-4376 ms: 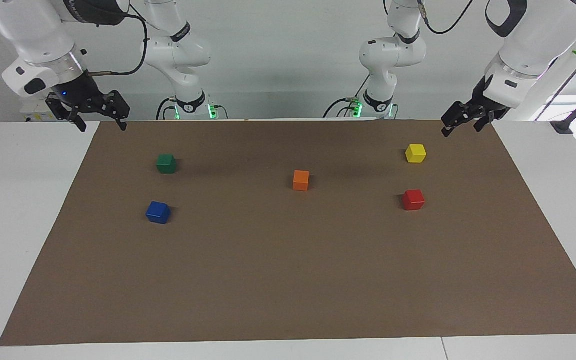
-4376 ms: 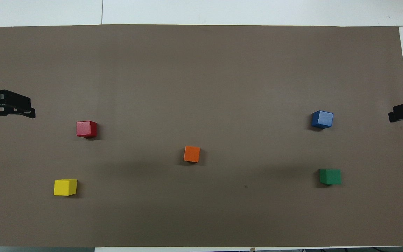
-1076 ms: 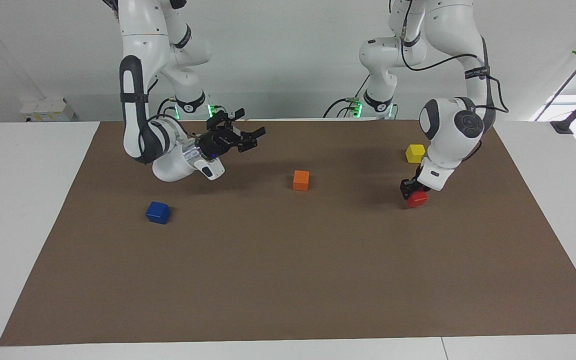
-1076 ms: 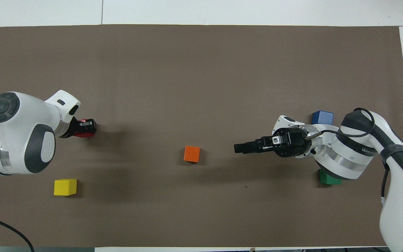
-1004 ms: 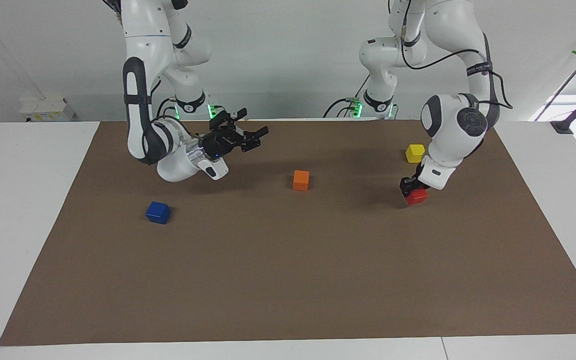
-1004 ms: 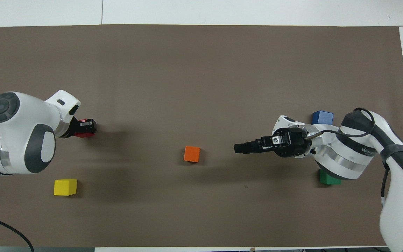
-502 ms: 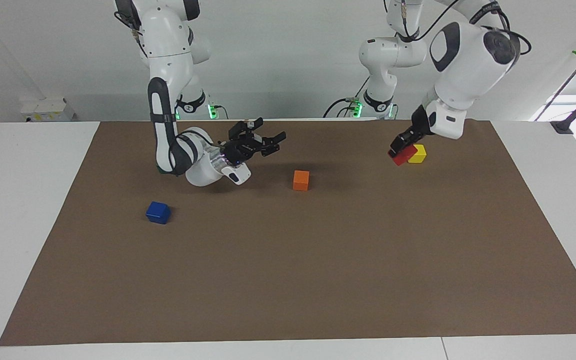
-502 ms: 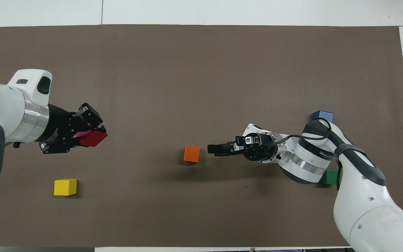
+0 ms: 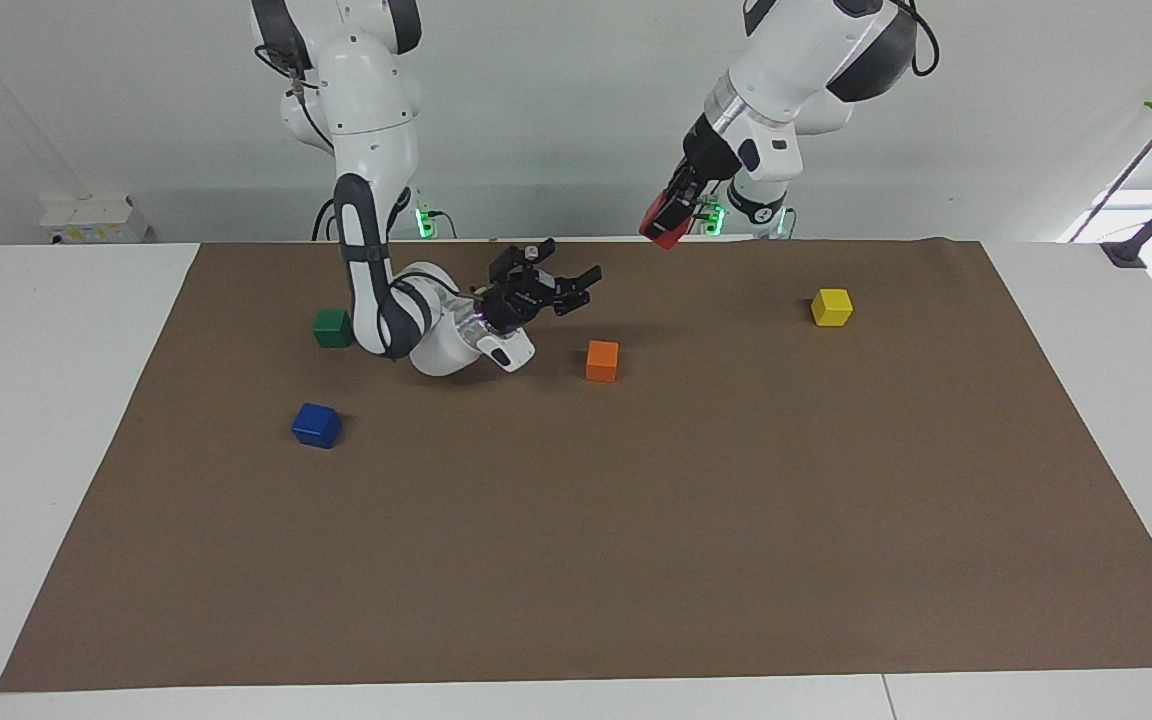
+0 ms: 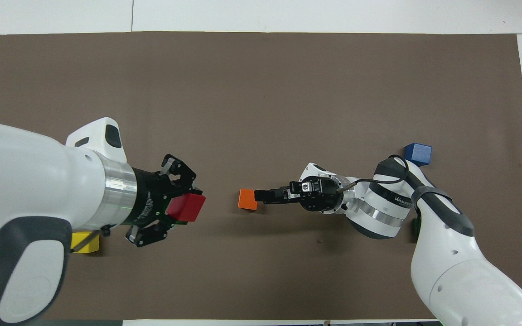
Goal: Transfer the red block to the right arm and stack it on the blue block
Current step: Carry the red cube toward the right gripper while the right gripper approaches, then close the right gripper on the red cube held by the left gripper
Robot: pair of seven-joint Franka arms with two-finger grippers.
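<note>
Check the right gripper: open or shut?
Open. The right gripper shows spread fingers with nothing between them, raised beside the orange block.

Both arms are glossy white with dark grey panels at the joints and brushed silver wrist rings. The right arm (image 10: 428, 235) carries a thin black cable and small grey lettering on a dark band. Each gripper, left (image 10: 170, 208) and right (image 9: 546, 285), is black. Green lights glow at the bases.

A robotics lab: two white arms (image 9: 376, 200) at a white table (image 9: 56, 400) with a brown mat (image 9: 576, 520).
</note>
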